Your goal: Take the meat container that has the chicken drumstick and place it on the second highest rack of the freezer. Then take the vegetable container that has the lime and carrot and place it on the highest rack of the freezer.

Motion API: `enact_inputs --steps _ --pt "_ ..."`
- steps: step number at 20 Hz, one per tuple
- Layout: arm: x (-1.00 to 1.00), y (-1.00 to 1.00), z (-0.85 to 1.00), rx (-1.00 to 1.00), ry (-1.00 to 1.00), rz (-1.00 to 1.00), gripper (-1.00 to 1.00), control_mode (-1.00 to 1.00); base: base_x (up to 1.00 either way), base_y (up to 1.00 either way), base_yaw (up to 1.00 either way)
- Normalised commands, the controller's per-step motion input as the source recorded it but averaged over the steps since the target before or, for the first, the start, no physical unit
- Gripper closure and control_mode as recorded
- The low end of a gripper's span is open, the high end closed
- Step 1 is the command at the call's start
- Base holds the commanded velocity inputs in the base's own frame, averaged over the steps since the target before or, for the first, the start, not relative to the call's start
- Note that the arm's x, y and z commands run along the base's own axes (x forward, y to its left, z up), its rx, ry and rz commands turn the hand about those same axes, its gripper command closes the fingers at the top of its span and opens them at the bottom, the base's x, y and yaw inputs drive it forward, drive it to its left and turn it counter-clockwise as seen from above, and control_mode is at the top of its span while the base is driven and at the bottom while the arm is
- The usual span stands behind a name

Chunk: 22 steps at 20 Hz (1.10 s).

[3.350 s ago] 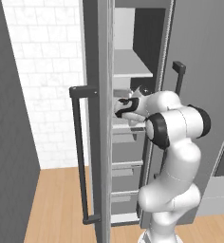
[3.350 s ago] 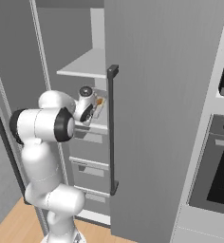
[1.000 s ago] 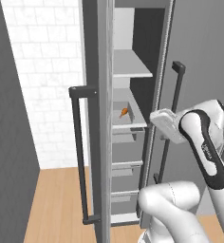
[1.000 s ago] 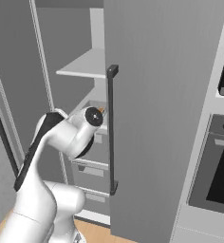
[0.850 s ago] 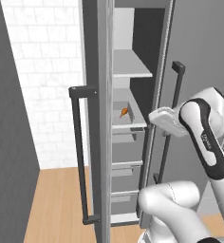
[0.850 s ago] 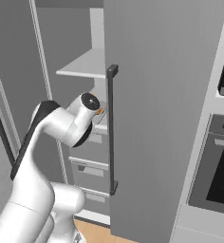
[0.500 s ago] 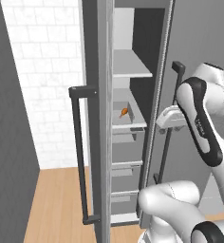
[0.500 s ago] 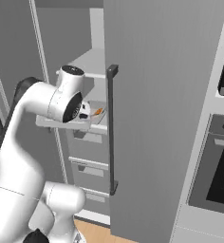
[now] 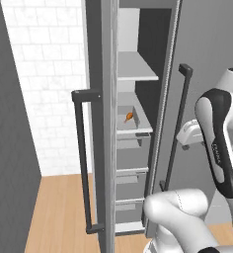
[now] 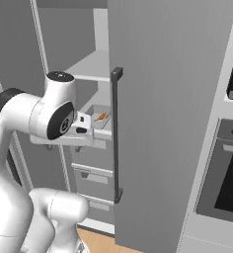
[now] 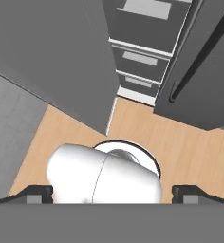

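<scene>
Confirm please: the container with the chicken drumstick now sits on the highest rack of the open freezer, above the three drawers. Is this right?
Not quite. The chicken drumstick and its container sit on the second highest rack of the open freezer, just above the drawers; the highest rack above it holds nothing. The left base view shows this.

Freezer (image 9: 138,123) stands open, one door (image 9: 101,123) swung out at left, other door (image 10: 163,118) at right. Inside: highest rack (image 9: 135,69) above, second highest rack (image 9: 133,129) below it, drawers (image 9: 131,158) stacked under both. Meat container (image 10: 97,114) sits on second highest rack, chicken drumstick (image 9: 129,117) lying in it. Oven (image 10: 224,183) right of freezer, past right door. Brick wall (image 9: 49,84) left of freezer. Claw (image 11: 111,193) well out in front of freezer, pointing down at floor (image 11: 190,156) before bottom drawers.
</scene>
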Motion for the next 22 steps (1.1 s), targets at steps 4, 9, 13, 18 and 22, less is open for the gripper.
enact_inputs --steps 4,9,13,18,22 --pt "-0.11 -0.09 -0.01 0.00 0.00 -0.05 -1.00 -1.00 0.00 0.00 0.00" --pt "0.00 0.00 0.00 0.00 0.00 0.00 -1.00 1.00 -0.79 -0.59 -0.14" --pt "0.00 0.00 0.00 0.00 0.00 0.00 -1.00 1.00 -0.86 -0.85 -0.10" --pt "0.00 0.00 0.00 0.00 0.00 0.00 -1.00 1.00 -0.18 -0.91 -0.25" --pt "0.00 0.00 0.00 0.00 0.00 0.00 -1.00 1.00 0.21 -0.88 -0.08"
